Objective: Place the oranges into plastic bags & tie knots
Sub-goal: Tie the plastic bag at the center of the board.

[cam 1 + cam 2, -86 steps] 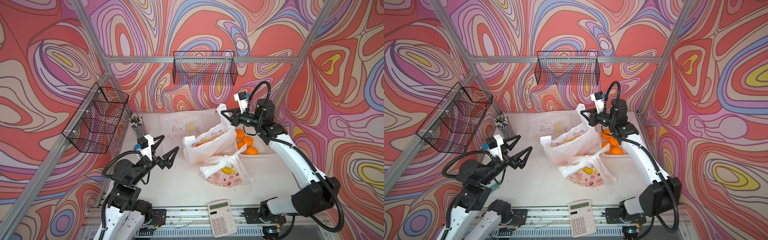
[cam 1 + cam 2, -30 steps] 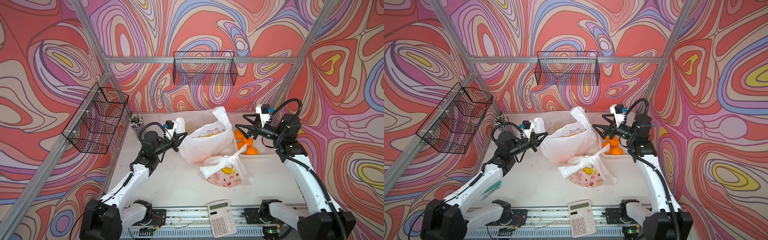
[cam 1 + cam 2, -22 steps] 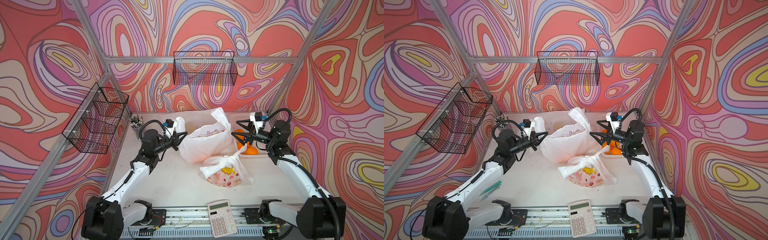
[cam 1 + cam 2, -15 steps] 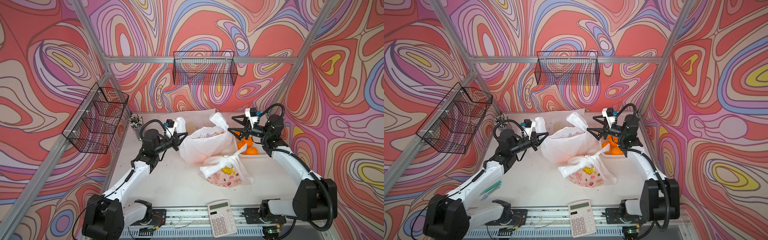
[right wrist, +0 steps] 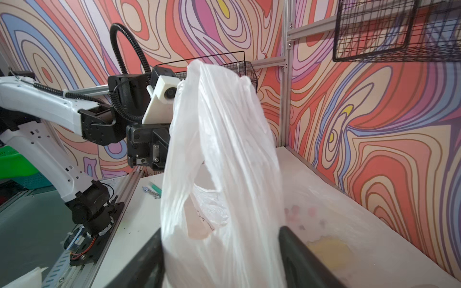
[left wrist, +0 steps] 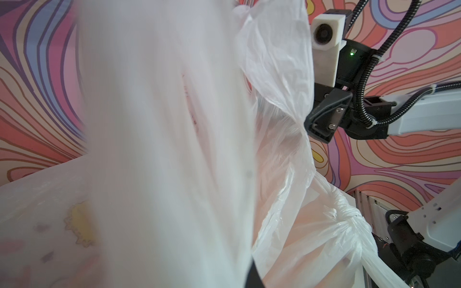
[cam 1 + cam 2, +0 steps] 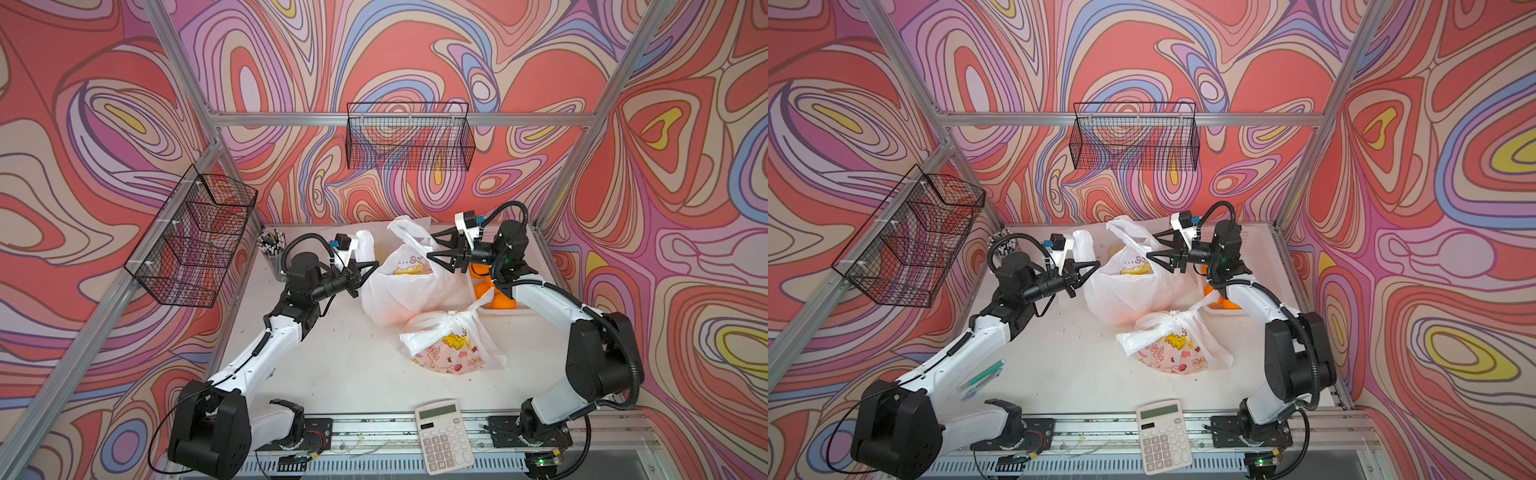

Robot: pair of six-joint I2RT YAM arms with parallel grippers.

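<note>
A white plastic bag stands open mid-table, and a faint orange glow shows through its lower part. My left gripper is shut on its left handle, whose loop sticks up behind the fingers. My right gripper has its jaws apart on either side of the bag's right handle. A printed plastic bag lies in front, tied in a knot. Loose oranges sit under the right arm. Bag film fills the left wrist view.
The oranges lie in a white tray at the right. A calculator rests on the front edge and a pen cup stands at the back left. Wire baskets hang on the walls. A flat printed bag lies at the back.
My right gripper has swung left from over the orange tray to the bag's right handle, and its jaws have narrowed around it. The left gripper has taken hold of the left handle.
</note>
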